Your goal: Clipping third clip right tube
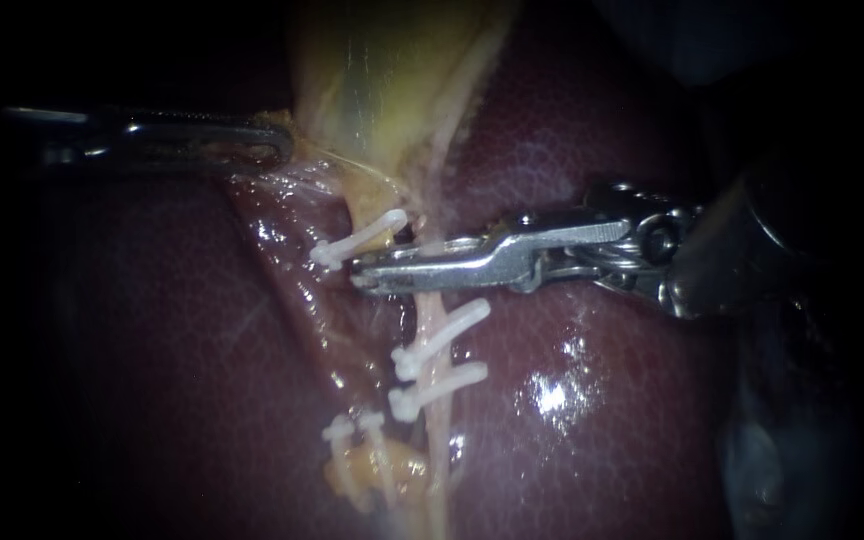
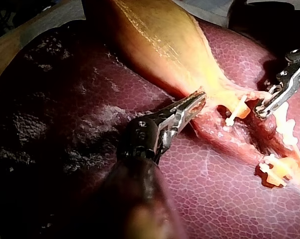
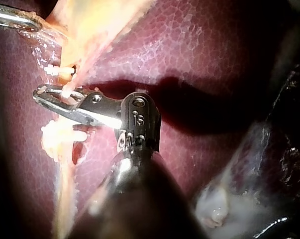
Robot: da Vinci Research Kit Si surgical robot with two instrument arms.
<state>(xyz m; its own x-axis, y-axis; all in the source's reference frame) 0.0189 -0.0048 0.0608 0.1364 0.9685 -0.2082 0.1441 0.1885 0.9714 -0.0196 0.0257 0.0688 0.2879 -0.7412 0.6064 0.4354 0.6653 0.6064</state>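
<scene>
The pale right tube (image 1: 431, 302) runs down over the liver and carries two white clips (image 1: 442, 335) (image 1: 439, 390). My right instrument (image 1: 362, 275) reaches in from the right and lies across this tube just above those clips. Its jaws sit one on each side of the tube with their tips together. In the right wrist view the right instrument (image 3: 39, 93) shows the same closed loop. My left instrument (image 1: 277, 140) grips the yellowish gallbladder (image 1: 382, 80) tissue at its neck, and in its wrist view the left instrument (image 2: 199, 98) has its jaws slightly apart.
Another white clip (image 1: 360, 238) sits on the left tube just above my right instrument's tip. More clips (image 1: 352, 428) lie on a yellow stump lower left. Dark red liver (image 1: 592, 420) surrounds everything, wet and shiny.
</scene>
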